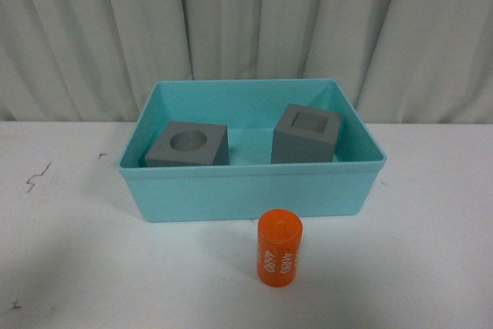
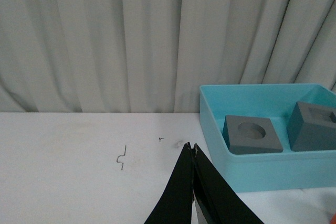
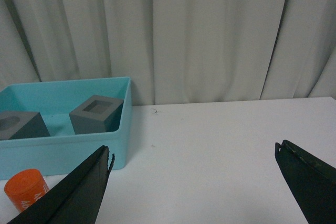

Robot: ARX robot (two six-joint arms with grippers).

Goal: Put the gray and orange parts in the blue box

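Note:
The blue box (image 1: pixel 246 189) stands on the white table. Inside it lie two gray cubes: one with a round recess (image 1: pixel 187 145) on the left, one with a square recess (image 1: pixel 306 134) on the right. An orange cylinder (image 1: pixel 279 247) with white digits stands upright on the table just in front of the box. No arm shows in the front view. My left gripper (image 2: pixel 190 148) is shut on nothing, over the table left of the box (image 2: pixel 262 174). My right gripper (image 3: pixel 194 150) is open wide over bare table, right of the box (image 3: pixel 63 150) and the orange cylinder (image 3: pixel 26 190).
A pale curtain (image 1: pixel 246 28) hangs close behind the table. Small dark marks (image 1: pixel 35 177) show on the tabletop at the left. White tabletop (image 1: pixel 431 252) stretches to both sides of the box.

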